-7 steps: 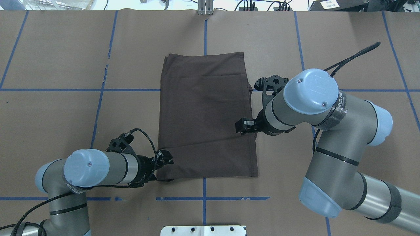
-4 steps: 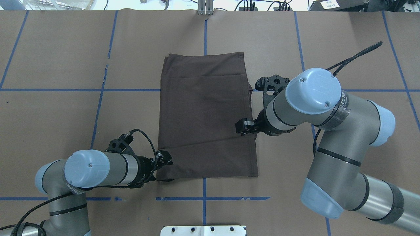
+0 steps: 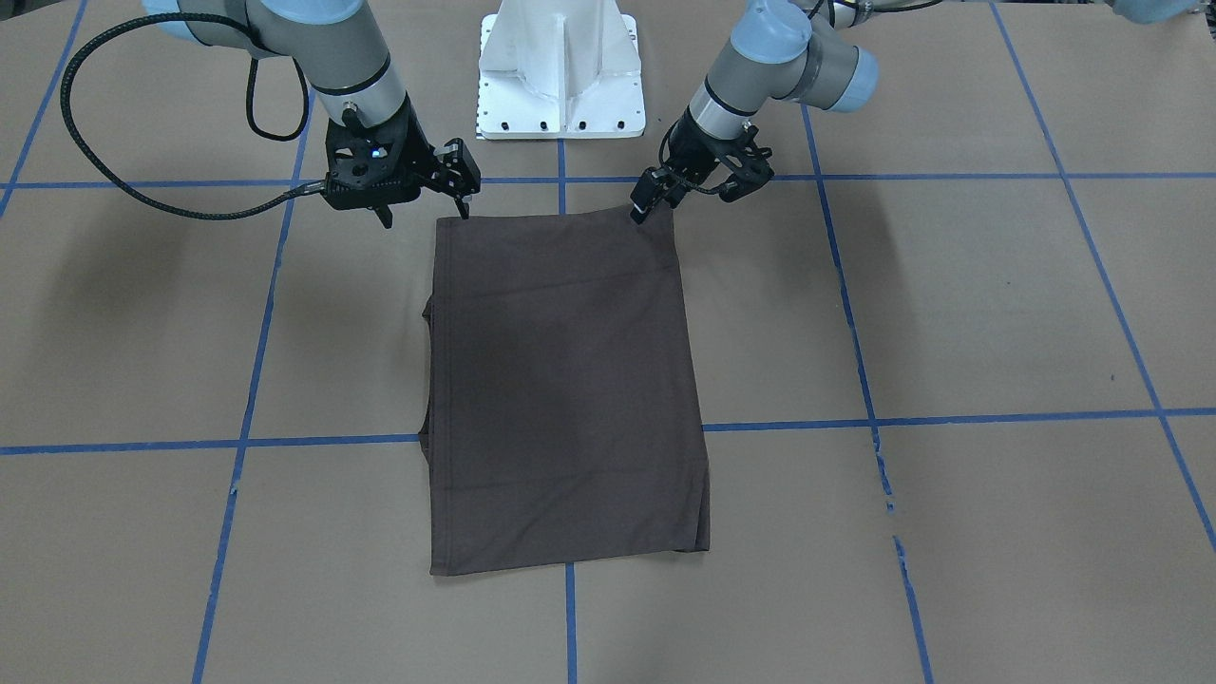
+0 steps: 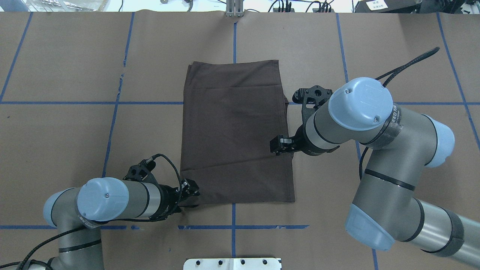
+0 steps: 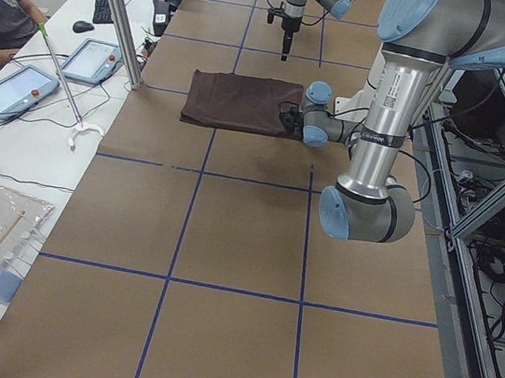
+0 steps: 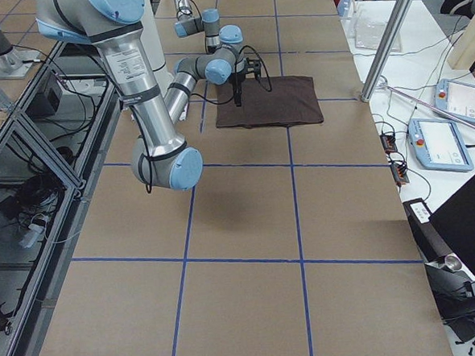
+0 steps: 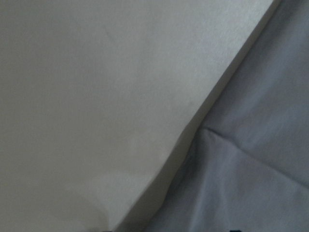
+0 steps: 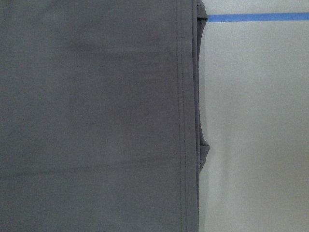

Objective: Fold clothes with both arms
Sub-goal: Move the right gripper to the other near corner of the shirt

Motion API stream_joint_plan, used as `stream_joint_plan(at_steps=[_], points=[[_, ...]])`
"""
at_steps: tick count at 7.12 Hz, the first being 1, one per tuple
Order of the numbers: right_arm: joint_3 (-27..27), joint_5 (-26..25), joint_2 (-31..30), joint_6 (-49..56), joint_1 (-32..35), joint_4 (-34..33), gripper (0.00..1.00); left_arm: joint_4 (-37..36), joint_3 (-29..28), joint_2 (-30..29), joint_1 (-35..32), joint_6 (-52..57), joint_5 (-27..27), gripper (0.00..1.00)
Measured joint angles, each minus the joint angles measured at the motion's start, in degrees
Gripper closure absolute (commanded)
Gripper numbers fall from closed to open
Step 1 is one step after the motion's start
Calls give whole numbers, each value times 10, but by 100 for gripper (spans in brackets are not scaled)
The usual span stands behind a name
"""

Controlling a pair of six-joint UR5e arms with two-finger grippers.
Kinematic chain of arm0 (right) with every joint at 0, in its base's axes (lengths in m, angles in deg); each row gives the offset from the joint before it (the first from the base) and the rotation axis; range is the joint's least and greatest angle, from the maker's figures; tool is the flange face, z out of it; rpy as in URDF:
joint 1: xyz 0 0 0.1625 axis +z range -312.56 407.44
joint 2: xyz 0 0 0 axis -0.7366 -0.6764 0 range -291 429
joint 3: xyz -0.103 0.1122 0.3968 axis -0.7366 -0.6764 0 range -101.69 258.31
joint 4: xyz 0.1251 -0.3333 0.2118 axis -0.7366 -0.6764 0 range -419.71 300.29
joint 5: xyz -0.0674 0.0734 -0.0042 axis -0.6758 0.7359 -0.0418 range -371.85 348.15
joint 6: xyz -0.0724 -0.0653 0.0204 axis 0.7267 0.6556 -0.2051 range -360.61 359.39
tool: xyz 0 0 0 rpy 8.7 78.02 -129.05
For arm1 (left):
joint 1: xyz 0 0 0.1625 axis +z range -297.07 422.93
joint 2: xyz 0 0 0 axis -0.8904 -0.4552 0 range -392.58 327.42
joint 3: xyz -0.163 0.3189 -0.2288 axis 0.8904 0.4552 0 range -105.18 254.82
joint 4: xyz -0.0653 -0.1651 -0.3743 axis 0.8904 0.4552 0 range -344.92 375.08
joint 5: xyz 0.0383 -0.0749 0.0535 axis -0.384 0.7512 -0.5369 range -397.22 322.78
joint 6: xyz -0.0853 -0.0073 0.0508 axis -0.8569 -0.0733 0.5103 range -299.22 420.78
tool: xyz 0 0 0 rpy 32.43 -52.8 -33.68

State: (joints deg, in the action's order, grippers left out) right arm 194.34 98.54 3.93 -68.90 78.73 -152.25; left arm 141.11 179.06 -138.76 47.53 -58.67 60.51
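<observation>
T-shirt [image 4: 234, 131] corner meets the left claw [image 4: 191, 189], opening unclear; right claw [image 4: 278, 145] hovers spread over its edge.

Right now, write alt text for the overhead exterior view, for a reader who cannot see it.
A dark brown folded T-shirt lies flat, a tall rectangle, on a brown paper table gridded with blue tape. The left arm's black end effector sits at its near-left corner; the right arm's black end effector shows over its right edge.
</observation>
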Motion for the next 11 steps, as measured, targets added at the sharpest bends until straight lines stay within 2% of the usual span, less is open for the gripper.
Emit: stream_joint_plan(at_steps=[10, 11], points=[[0, 1, -1, 0, 4, 0, 0, -7, 9, 2, -4, 6, 1, 66], [0, 1, -1, 0, 4, 0, 0, -9, 9, 2, -5, 6, 0, 84]])
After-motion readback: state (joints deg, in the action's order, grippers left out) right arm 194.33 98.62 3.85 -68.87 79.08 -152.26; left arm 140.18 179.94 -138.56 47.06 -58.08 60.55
